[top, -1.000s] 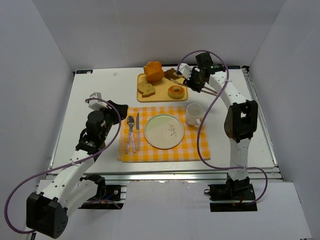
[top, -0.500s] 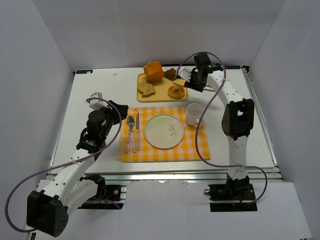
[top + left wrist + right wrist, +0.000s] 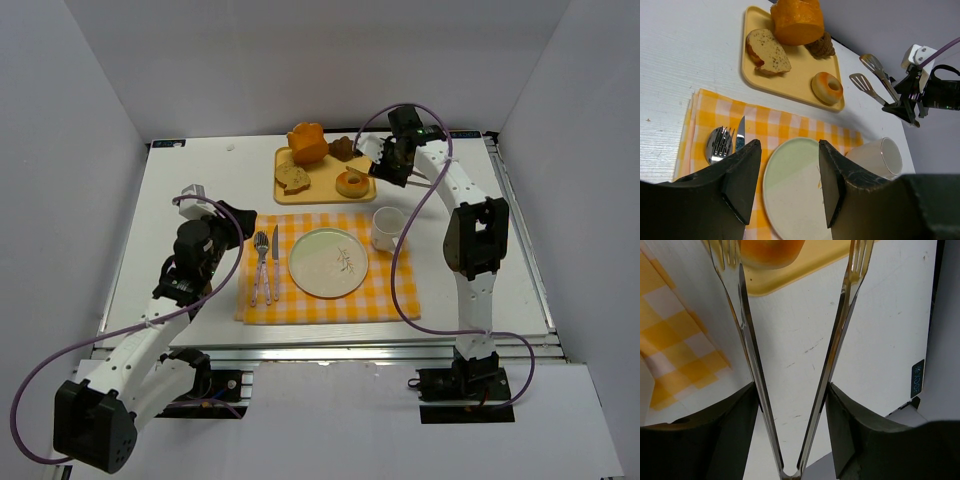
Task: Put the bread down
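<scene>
The bread [image 3: 292, 177], a tan speckled slice with darker crust, lies on the left of the yellow tray [image 3: 322, 191]; it also shows in the left wrist view [image 3: 767, 51]. The pale green plate [image 3: 328, 262] sits on the checked placemat. My right gripper [image 3: 387, 162] is shut on metal tongs [image 3: 362, 163], whose arms [image 3: 747, 340] stand spread open, tips over the donut [image 3: 771, 250] at the tray's right end. My left gripper [image 3: 236, 222] is open and empty above the placemat's left edge, with the plate [image 3: 795, 190] between its fingers in the wrist view.
The tray also holds an orange loaf [image 3: 308, 142], a dark brown pastry [image 3: 342, 148] and the donut [image 3: 351, 183]. A white cup [image 3: 387, 228] stands right of the plate. A fork and knife [image 3: 264, 262] lie left of it. White walls enclose the table.
My right gripper has moved the tongs only slightly, still near the donut. The left arm has not moved.
</scene>
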`<state>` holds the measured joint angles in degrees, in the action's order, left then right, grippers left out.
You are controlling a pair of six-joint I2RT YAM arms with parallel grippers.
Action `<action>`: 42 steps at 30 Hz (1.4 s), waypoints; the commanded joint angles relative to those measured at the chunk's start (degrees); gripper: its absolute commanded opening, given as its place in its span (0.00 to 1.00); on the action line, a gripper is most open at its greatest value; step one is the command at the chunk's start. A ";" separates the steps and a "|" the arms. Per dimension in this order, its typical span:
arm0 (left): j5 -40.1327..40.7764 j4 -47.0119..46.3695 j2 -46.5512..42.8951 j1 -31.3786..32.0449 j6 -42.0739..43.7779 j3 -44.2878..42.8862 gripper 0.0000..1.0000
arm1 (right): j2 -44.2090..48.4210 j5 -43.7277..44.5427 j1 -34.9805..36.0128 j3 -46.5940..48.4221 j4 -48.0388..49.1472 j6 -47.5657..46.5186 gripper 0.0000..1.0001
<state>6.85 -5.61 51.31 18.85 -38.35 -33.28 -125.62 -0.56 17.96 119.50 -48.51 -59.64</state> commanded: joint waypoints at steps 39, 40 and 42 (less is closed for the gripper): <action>-13.97 -20.29 6.69 0.39 -7.08 -0.65 0.48 | 13.29 -33.16 -3.54 11.72 9.92 45.00 0.27; -14.41 -21.63 7.92 0.83 -7.35 -1.08 0.48 | 13.65 -34.50 -3.54 11.46 11.84 47.66 0.27; -14.94 -24.17 11.96 2.49 -7.27 -3.19 0.47 | 14.70 -38.27 -3.45 10.05 13.96 54.58 0.27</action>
<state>-4.38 -21.80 60.36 19.57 -43.72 -33.65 -115.33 -29.50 13.82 128.79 -41.58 -19.05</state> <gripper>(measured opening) 0.476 0.280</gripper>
